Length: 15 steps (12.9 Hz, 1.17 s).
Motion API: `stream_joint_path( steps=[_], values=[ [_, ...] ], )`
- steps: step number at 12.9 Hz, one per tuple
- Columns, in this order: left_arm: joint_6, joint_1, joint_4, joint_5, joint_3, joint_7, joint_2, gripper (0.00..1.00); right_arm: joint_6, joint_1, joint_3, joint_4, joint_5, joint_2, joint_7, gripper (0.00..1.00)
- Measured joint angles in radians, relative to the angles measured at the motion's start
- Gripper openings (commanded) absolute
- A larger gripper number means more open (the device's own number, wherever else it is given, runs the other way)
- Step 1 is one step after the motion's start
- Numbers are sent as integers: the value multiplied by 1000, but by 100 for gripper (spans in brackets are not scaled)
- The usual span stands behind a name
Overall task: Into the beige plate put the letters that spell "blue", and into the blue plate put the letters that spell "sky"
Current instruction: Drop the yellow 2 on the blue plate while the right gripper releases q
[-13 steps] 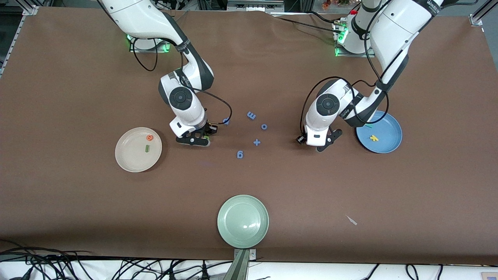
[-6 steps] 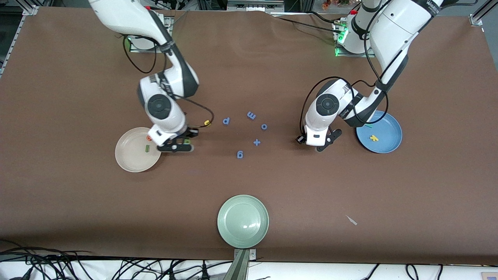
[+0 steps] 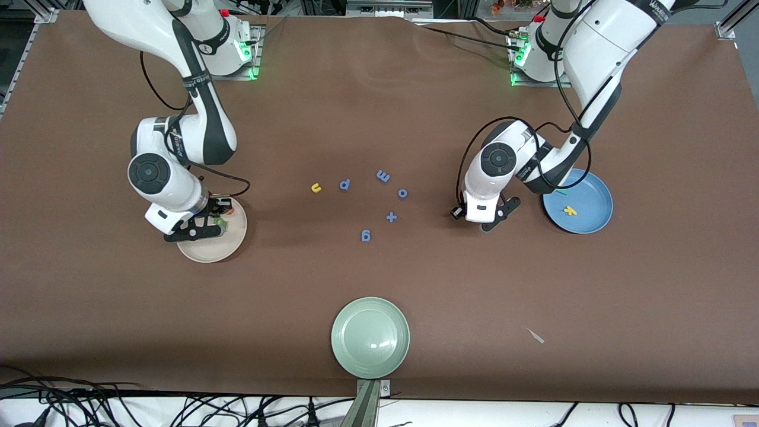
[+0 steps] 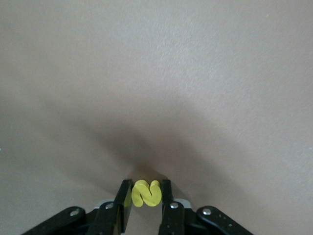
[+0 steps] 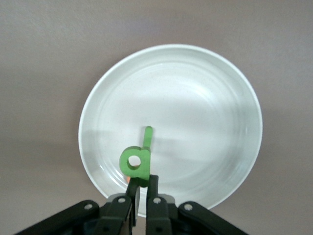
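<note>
My right gripper (image 5: 143,181) is shut on the olive-green b (image 5: 135,161) and hangs over the beige plate (image 3: 230,243). The thin green l (image 5: 146,136) lies in that plate, and the orange e (image 3: 225,210) shows beside the gripper. The yellow u (image 3: 316,188) lies on the table next to the blue letters. My left gripper (image 4: 146,188) is down at the table beside the blue plate (image 3: 590,184), shut on the yellow s (image 4: 146,194). The yellow k (image 3: 570,210) and the teal y (image 3: 561,191) lie in the blue plate.
Several all-blue letters (image 3: 383,176) are scattered mid-table between the two arms. A pale green plate (image 3: 370,337) sits near the table's front edge. A small pale scrap (image 3: 535,335) lies toward the left arm's end.
The right arm carried the b from beside the blue letters to over the beige plate, uncovering the yellow u. The left gripper closed on the s; its arm stayed put.
</note>
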<state>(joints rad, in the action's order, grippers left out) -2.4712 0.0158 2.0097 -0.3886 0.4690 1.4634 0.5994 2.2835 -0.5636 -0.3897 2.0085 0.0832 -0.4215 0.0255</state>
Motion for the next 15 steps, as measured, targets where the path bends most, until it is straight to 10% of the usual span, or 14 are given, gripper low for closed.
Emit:
stream_joint_path(
  steps=[7,15],
  values=[
    [177,-78,-67,0,4,-135,-32,26,7,-20,27,-3,129,2,-26,64],
    [362,-493,40,-16,165,-640,-144,29,95,-108,280,40,137,15,-629,83]
  ],
)
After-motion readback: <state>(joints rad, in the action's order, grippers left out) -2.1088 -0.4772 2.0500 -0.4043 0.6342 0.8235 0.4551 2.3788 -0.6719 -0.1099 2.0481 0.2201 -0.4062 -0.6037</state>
